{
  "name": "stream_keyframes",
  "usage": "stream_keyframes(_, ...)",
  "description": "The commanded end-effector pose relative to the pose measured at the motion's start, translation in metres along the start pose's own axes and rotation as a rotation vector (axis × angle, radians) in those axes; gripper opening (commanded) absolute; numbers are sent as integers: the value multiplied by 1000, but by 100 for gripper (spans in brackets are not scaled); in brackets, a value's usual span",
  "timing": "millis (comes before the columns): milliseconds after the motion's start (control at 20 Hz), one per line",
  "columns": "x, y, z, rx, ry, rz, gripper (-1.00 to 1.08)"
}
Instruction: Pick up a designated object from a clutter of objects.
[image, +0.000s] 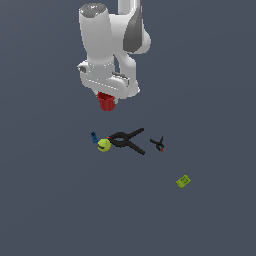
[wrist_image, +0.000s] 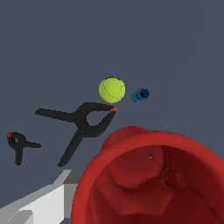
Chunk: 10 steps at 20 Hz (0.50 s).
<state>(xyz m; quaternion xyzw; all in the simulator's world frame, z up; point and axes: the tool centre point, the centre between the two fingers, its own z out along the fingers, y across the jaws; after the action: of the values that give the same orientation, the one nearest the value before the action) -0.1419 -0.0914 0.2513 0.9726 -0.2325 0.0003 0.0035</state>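
A: Cup in the air, I think; the red cup (image: 106, 102) hangs just under the gripper (image: 106, 98), well above the other things on the floor; the lifting step looks to be in hand, and the pick seems almost done.

B: Are the jaws closed on it?

A: I judge yes; in the wrist view the cup (wrist_image: 148, 179) fills the near part of the picture, open side toward the camera, and one grey finger (wrist_image: 39, 201) shows beside its wall; the jaws are wide apart and seem to hold the cup from both outer sides; the contact itself is hidden.

B: What does the next move call for?

A: A steady hold, in my opinion; a hold across the cup's width could slip if the arm jerks.

B: Count the things, please.

A: One cup; one yellow-green ball (image: 104, 145); one small blue piece (image: 94, 137) just beside the ball; two black clamps, a large clamp (image: 128, 140) touching the ball and a small clamp (image: 159, 144) apart from it; one green box (image: 183, 181), well apart from all.
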Motion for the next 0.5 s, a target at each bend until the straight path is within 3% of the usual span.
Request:
stream_keyframes(0, -9, -13, -22, -1, 1, 0, -100)
stream_keyframes(450, -36, -55, -88, 3, -1, -2, -100)
